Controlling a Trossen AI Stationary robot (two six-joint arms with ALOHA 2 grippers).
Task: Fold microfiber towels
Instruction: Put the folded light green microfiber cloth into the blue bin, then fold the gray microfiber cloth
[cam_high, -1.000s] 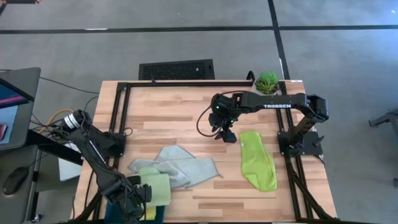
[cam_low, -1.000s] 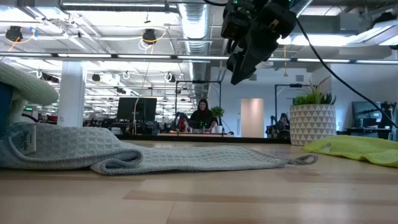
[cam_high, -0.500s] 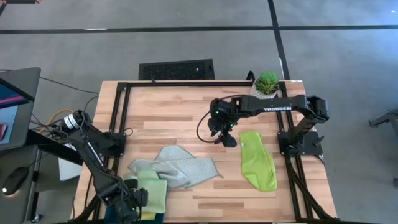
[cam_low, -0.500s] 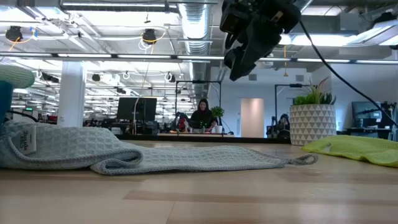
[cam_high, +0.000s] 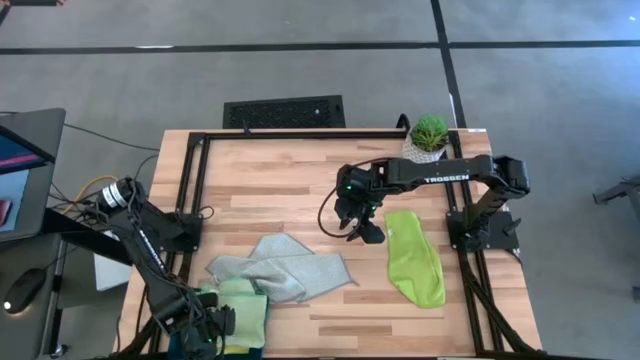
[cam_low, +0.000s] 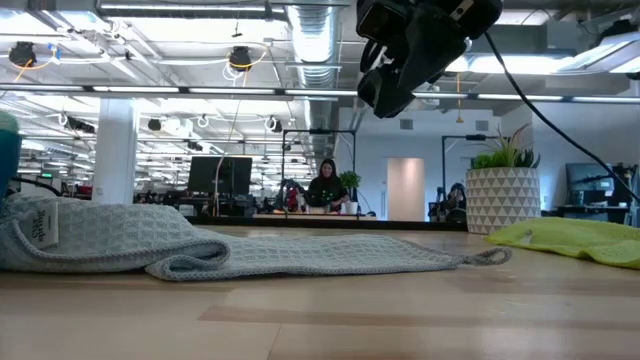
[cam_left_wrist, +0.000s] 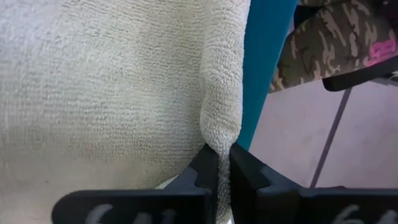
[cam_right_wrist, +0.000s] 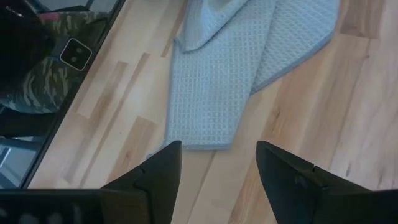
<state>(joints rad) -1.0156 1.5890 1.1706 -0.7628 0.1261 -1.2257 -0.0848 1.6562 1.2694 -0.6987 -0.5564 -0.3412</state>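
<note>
Left claw (cam_left_wrist: 222, 171) pinches pale towel (cam_left_wrist: 118, 93), seemingly over teal bin (cam_left_wrist: 264, 62); right claw (cam_right_wrist: 217, 168) gapes wide

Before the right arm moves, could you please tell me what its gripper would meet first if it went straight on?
Probably the grey-green waffle-weave towel: the open right gripper points straight at its near edge, with only bare table between; depth is uncertain.
</note>
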